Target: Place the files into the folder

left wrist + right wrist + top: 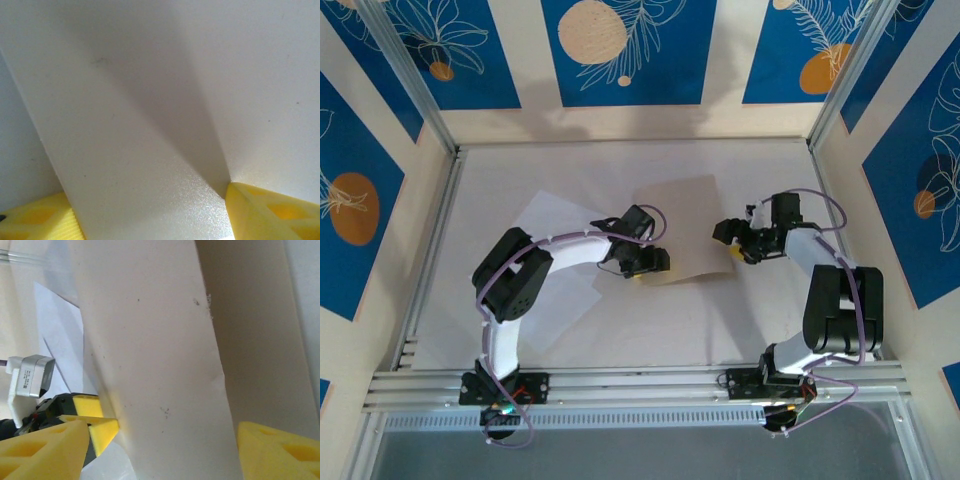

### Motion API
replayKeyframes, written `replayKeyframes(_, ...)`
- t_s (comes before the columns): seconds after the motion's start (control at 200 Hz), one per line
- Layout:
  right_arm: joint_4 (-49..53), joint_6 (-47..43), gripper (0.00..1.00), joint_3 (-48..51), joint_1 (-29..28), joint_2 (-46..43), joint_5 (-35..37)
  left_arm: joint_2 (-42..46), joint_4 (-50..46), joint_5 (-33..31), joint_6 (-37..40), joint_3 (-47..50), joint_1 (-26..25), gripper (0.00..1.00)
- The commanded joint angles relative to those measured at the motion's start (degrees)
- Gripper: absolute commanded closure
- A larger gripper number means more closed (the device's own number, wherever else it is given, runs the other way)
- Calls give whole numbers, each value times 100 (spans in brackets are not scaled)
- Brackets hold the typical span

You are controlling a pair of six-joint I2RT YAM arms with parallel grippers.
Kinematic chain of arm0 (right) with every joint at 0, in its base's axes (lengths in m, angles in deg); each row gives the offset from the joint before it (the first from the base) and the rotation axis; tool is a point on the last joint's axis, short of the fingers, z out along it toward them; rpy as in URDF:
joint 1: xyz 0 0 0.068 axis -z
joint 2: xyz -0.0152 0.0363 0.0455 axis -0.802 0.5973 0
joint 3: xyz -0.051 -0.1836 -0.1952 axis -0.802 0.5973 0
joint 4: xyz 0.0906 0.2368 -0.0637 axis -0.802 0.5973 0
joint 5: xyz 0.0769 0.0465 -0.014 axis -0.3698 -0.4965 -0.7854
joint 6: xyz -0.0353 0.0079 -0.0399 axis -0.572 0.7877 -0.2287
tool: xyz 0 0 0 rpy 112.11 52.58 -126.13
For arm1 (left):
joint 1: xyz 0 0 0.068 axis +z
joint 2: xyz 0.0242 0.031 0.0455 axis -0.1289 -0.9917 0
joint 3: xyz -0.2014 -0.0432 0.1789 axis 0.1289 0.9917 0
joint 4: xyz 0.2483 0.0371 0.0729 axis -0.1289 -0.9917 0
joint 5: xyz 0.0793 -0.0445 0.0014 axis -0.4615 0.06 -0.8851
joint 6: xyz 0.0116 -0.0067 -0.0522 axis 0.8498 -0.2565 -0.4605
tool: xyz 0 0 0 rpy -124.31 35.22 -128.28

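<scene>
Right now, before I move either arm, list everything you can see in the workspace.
Folder: one, tan, table centre.
Files: two, white, lying left of the Folder.
Table: one, pale grey, metal-railed.
Wall panels: several, blue and cream, surrounding the Table.
Left arm: one, white-black, near left; left jaws open, yellow-tipped, at the Folder's near left corner.
Right arm: one, white-black, near right; right jaws open at the Folder's right edge.

A robot test cell — aluminium rails (640, 380), blue printed wall panels (670, 60).
</scene>
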Motion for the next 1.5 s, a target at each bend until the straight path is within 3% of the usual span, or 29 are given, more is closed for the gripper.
replayKeyframes(0.0,-162,310,23,234,-134,-125,-1270,-10,-125,98,98,98,42,33)
replayKeyframes(0.23,-388,441,23,387,-38,-313,-1545,37,-109,98,102,159,54,33)
replayKeyframes(0.54,-173,356,29,350,-67,-547,-1263,138,-95,96,115,204,79,33)
replayKeyframes(0.69,155,211,52,263,-179,-859,-796,266,-107,166,144,169,95,29)
replayKeyframes(0.785,460,150,74,133,-183,-1073,-377,362,12,423,99,142,99,24)
replayKeyframes(0.86,763,115,79,-15,-179,-1243,14,475,326,773,15,177,88,22)
replayKeyframes(0.985,1363,36,95,-364,-75,-1459,752,732,31,681,98,66,83,16)
replayKeyframes(1.29,2469,-547,99,-1338,-7,-1822,1649,1907,-1328,-269,561,250,193,12)
replayKeyframes(1.496,3126,-1103,99,-2101,-627,-1731,2308,3089,-2014,-838,719,754,517,9)
